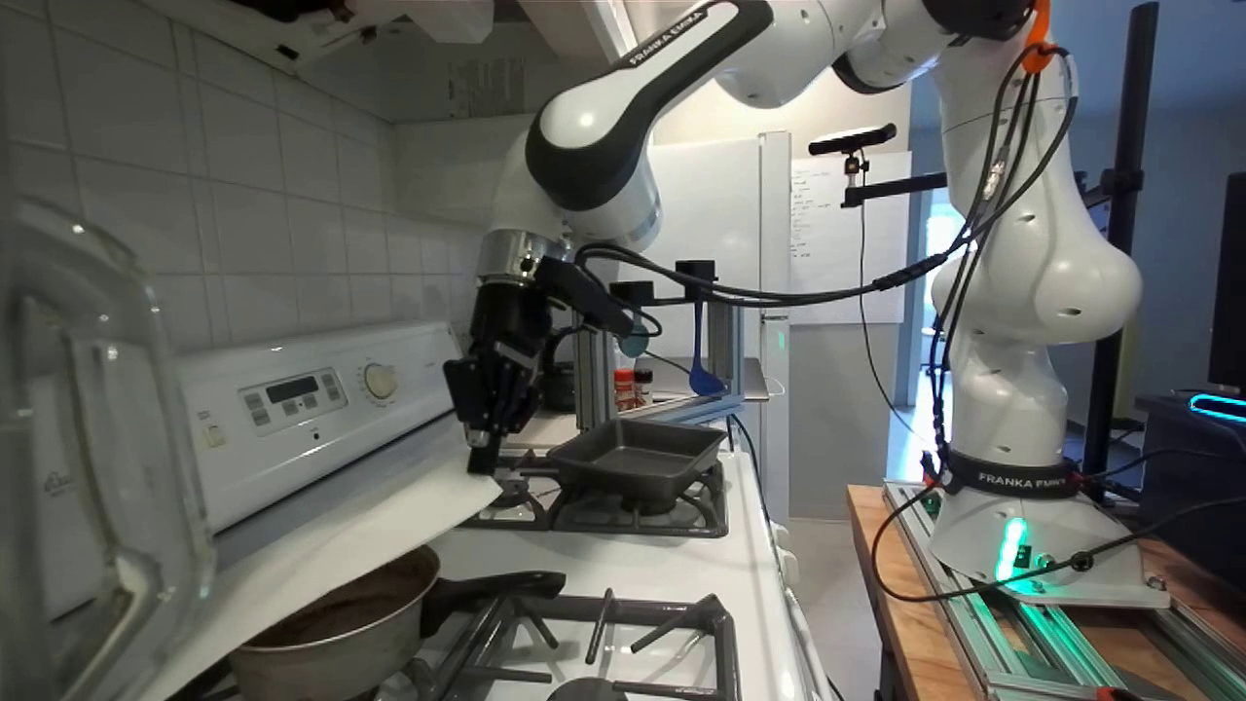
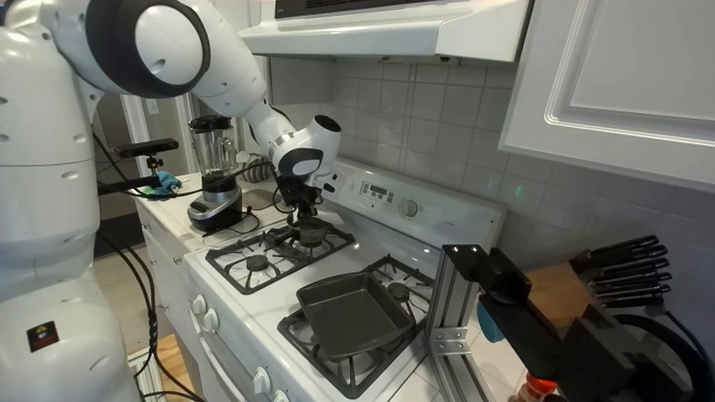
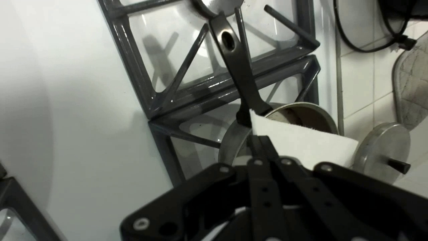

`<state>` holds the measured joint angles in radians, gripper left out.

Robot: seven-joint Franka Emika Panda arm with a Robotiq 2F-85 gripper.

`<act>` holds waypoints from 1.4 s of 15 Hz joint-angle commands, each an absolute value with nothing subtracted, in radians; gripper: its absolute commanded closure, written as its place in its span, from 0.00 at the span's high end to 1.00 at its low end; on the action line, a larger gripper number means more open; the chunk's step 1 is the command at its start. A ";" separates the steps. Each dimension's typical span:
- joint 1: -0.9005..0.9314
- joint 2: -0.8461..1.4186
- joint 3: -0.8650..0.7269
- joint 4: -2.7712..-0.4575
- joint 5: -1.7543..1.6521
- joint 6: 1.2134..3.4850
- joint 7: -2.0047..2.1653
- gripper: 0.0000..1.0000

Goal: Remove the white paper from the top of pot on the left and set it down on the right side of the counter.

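Wrist view: black end effector [image 3: 261,142] closed on the left edge of a thin white paper sheet [image 3: 304,142] slanting over the round dull-steel saucepan [image 1: 341,646], near left in an exterior view; removal apparently in hand, next calling for a clear lift, then rightward carry.

Thin white paper [image 1: 380,526] slanting over metal pot [image 1: 331,645], mouth partly showing

One brand name is showing twice.
I'm reading "FRANKA EMIKA" on the forearm [image 1: 623,83] and dark base band [image 1: 1022,481]; a yellow triangle [image 2: 41,329] is marking a sticker [image 2: 43,340] on the white housing [image 2: 61,365].
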<state>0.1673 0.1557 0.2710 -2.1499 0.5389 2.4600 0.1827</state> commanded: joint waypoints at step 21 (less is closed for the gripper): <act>-0.001 -0.489 -0.065 -2.676 0.708 2.513 -0.032 0.00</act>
<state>0.0304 -0.4377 -0.0368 -2.6459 0.7365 2.4905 -0.0140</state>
